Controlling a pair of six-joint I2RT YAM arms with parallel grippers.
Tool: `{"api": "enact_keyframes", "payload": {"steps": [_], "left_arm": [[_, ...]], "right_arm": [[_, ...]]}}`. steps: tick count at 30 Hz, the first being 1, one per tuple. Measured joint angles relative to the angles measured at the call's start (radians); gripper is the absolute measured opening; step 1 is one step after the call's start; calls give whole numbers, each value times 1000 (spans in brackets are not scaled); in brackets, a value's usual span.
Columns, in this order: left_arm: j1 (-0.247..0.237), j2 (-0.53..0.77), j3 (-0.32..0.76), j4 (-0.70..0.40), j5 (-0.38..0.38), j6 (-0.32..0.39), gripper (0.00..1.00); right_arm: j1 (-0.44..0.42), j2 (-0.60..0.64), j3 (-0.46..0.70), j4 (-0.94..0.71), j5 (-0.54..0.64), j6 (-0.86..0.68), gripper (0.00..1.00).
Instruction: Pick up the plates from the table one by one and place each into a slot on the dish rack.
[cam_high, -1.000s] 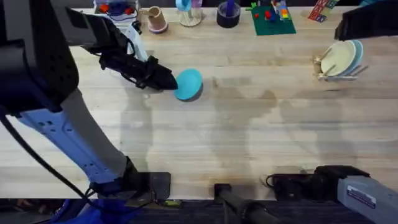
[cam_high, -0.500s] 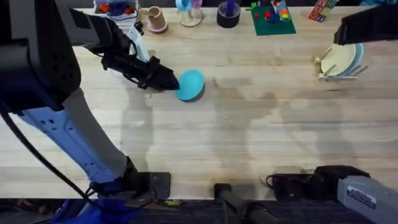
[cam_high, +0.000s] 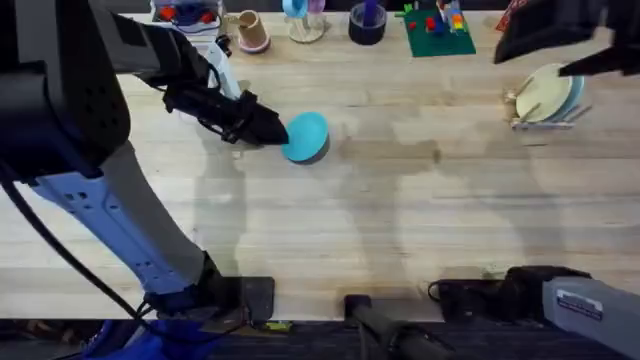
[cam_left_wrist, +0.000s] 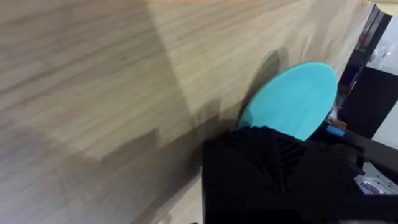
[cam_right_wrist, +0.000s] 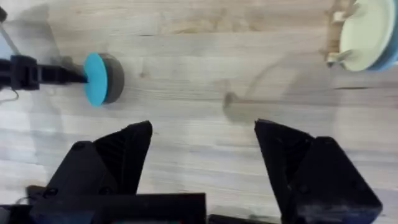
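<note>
The left gripper (cam_high: 272, 130) is reaching out over the table (cam_high: 380, 220), its black fingers clamped on the near edge of the turquoise plate (cam_high: 304, 135). The plate is sticking out just beyond the fingertips, tilted up off the wood and casting a dark shadow beneath it; in the left wrist view the plate (cam_left_wrist: 292, 99) is rising straight out of the black finger (cam_left_wrist: 261, 168) that is covering its lower rim. Bare planks are lying all around this gripper, with nothing between it and the far side of the table. Behind it, along the back edge, a small tan cup (cam_high: 251, 32), a black tape roll (cam_high: 367, 22) and a green board with coloured blocks (cam_high: 438, 28) are standing well apart from the plate.

Farther right, the right gripper (cam_right_wrist: 202, 146) is hanging above the wood with its two fingers spread wide apart and holding nothing. Just beside it, the dish rack (cam_high: 545, 100) is sitting near the table's right end with a cream plate (cam_high: 541, 93) and a pale blue plate (cam_high: 573, 88) standing upright between its dowels. The dark bulk of the right arm (cam_high: 560, 30) is overlapping the top of the rack in the overhead view.
</note>
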Motion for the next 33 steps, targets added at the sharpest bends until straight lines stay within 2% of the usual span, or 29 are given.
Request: {"api": "enact_keyframes", "payload": {"steps": [4, 15, 25, 33], "left_arm": [[0, 0, 0, 0, 0, 0, 41], [0, 0, 0, 1, 0, 0, 41], [0, 0, 0, 3, 0, -1, 41], [0, 0, 0, 4, 0, -2, 41]], "right_arm": [[31, 67, 0, 18, -9, 50, 993], [248, 270, 0, 192, -24, 127, 993], [337, 504, 0, 271, -24, 224, 993], [431, 616, 0, 354, -25, 262, 995]]}}
